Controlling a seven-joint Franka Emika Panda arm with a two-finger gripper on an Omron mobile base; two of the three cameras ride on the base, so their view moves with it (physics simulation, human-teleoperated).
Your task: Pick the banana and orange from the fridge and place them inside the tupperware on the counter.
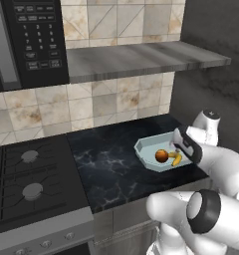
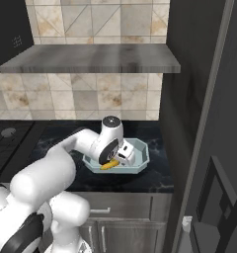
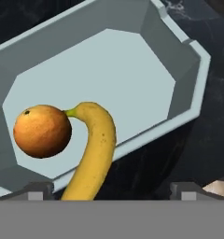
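The pale blue-grey tupperware (image 1: 147, 145) (image 2: 140, 150) (image 3: 109, 70) stands on the black marbled counter (image 1: 111, 169) by the fridge (image 2: 189, 99). The orange (image 1: 162, 156) (image 3: 42, 131) rests on the tray floor. Beside it, stem end touching the orange, lies the yellow banana (image 1: 177, 159) (image 2: 109, 165) (image 3: 93, 149), its other end crossing the tray's near rim. My gripper (image 1: 181, 151) (image 2: 123, 157) (image 3: 111, 191) hovers low over that rim, open. Its fingertips (image 3: 37, 190) stand wide on either side of the banana without touching it.
A gas stove (image 1: 27, 179) sits left of the counter, with a microwave (image 1: 32, 35) above it. A grey shelf (image 1: 141, 57) overhangs the counter. The open fridge door (image 2: 221, 188) stands at the right. My own arm (image 2: 76, 148) covers the tray's left end.
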